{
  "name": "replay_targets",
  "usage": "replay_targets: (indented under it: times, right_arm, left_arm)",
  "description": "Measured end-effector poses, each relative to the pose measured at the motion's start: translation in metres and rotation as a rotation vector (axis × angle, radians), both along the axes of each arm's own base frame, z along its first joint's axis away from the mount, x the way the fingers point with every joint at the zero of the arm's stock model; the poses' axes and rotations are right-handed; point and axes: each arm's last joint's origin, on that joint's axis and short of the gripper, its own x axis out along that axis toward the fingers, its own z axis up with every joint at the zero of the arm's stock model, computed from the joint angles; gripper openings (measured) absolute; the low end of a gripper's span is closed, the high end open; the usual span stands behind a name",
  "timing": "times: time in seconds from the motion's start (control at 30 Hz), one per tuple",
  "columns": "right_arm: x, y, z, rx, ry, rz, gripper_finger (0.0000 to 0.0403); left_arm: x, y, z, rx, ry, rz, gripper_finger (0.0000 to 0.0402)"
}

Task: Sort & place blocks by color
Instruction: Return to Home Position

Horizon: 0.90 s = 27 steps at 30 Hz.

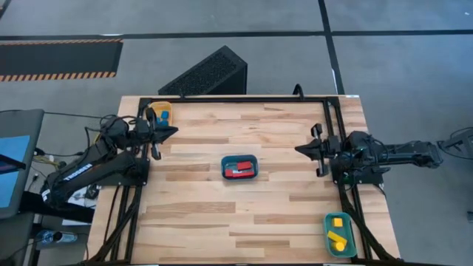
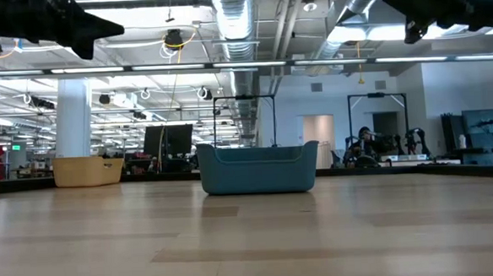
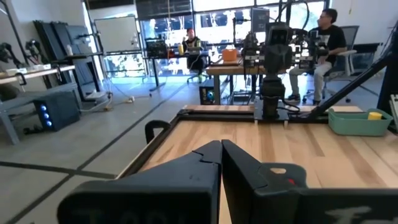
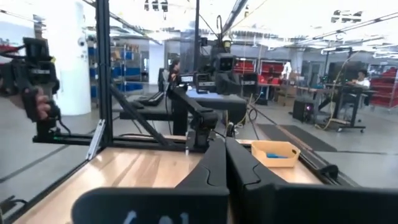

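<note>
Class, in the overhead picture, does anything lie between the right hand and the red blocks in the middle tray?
Nothing visible does: bare table runs from the right hand to the teal tray holding the red blocks.

A teal tray (image 2: pixel 258 169) stands in the middle of the wooden surface (image 2: pixel 252 239), its wall hiding its contents from the low camera. A yellow-orange tray (image 2: pixel 88 171) sits far back at left. The left gripper (image 2: pixel 116 28) and right gripper (image 2: pixel 391 0) hang high overhead.
</note>
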Motion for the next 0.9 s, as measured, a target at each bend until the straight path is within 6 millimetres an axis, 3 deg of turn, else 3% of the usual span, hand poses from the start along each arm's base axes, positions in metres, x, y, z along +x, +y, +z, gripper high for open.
replay_targets:
  times: [0.4,0.77,0.9]
  right_arm:
    - [-0.003,-0.001,0.011,0.031,-0.130,-0.027,0.0004]
    - [0.000,0.000,-0.003,0.038,0.021,0.027,0.0004]
    - [0.001,-0.002,-0.007,0.039,0.067,0.011,0.0004]
  left_arm:
    - [-0.005,-0.003,0.023,0.008,-0.235,-0.017,0.0000]
    - [-0.002,-0.003,0.012,0.036,-0.136,-0.071,0.0000]
    - [0.003,0.000,-0.009,0.000,-0.155,-0.078,0.0000]
